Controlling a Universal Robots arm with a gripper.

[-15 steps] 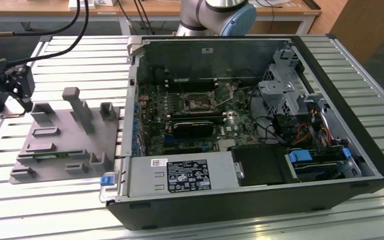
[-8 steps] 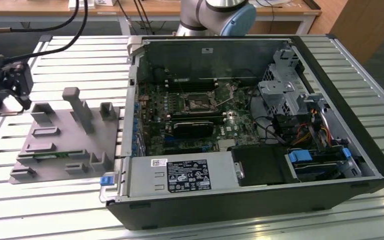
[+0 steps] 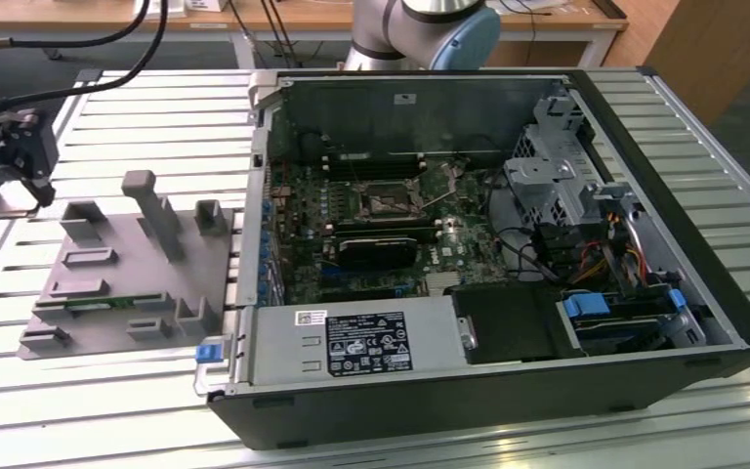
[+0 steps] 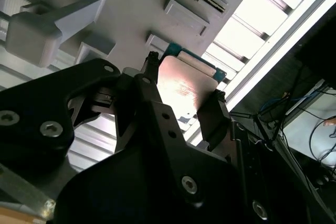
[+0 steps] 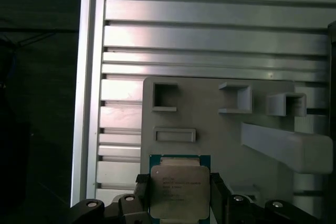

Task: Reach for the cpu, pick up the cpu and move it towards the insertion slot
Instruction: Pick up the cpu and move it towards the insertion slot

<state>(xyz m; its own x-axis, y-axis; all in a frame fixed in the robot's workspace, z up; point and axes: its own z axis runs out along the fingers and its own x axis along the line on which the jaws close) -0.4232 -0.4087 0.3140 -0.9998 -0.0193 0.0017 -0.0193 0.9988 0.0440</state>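
Exterior view's left edge has the gripper (image 3: 17, 191) hanging over the slatted table (image 3: 153, 117), just beside the grey fixture tray (image 3: 128, 264). Its fingers (image 5: 143, 192) are drawn in on the cpu (image 5: 180, 191) — pressed against two opposite edges, the silvery top showing in the first wrist view above the tray's edge. Further right stands the open computer case (image 3: 479, 410), and inside it the insertion slot (image 3: 386, 200) — well apart from the chip.
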